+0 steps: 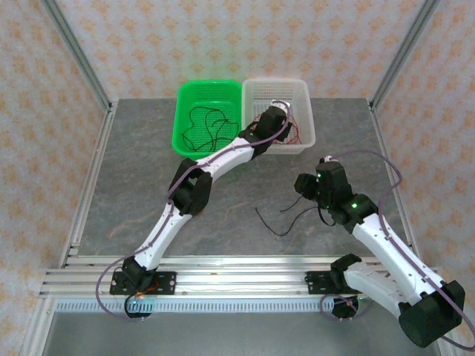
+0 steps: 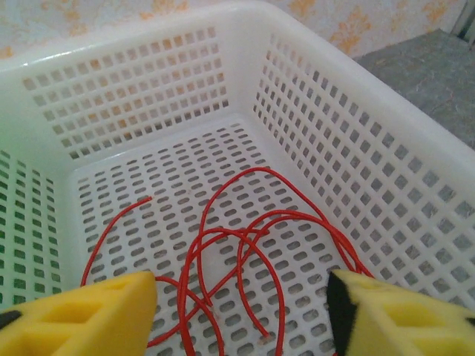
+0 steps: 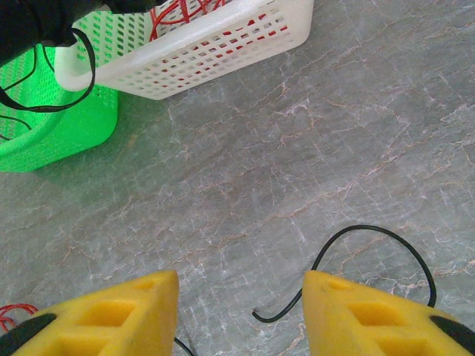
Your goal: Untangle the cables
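Left fingers [image 2: 89, 315] stand spread wide with nothing between them, well above the white basket's floor. The red cables [image 2: 245, 245] lie in loose overlapping loops on the basket's floor. They sit straight ahead of the fingers and show through the gap between the two tips, but I cannot tell whether they touch either one.

The right fingers [image 3: 96, 319] are likewise parted and empty, hanging over the bare grey table [image 3: 297, 148] toward its right side. A single black cable [image 3: 367, 226] lies on the table. Its arc curves ahead of the right-hand finger and its free end lies in the gap between the two.

From the top camera, the white basket and the green basket [image 1: 180, 111] sit side by side, touching, at the middle of the table's far edge. The green one holds a loose curl of black cables [image 1: 202, 127], well apart from both pairs of fingers.
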`<state>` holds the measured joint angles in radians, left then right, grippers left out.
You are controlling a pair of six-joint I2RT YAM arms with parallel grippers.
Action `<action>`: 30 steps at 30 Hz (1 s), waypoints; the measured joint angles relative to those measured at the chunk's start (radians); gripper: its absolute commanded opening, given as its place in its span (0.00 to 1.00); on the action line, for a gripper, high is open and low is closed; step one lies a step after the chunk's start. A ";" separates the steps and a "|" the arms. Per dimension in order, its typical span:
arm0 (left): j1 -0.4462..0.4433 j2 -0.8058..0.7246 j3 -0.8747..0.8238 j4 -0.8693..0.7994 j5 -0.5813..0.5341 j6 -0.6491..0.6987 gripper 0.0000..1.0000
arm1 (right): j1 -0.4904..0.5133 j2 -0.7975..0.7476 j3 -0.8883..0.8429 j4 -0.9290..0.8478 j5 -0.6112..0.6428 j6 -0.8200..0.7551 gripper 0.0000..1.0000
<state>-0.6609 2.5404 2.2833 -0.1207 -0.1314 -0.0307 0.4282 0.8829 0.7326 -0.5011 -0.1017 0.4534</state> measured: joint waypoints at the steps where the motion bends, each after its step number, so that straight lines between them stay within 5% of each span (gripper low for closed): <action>1: 0.000 0.000 0.009 -0.008 -0.001 0.002 0.72 | 0.000 0.000 0.000 0.000 0.000 0.000 0.47; 21: 0.000 -0.061 0.124 -0.420 0.030 -0.070 0.76 | 0.000 -0.016 0.000 -0.015 -0.010 0.005 0.47; 30: 0.000 -0.332 -0.030 -0.421 0.047 -0.118 0.76 | 0.035 0.002 0.000 -0.015 -0.057 0.003 0.48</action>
<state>-0.6613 2.2089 2.2532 -0.5415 -0.0849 -0.1490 0.4633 0.8845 0.7326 -0.5159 -0.1589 0.4561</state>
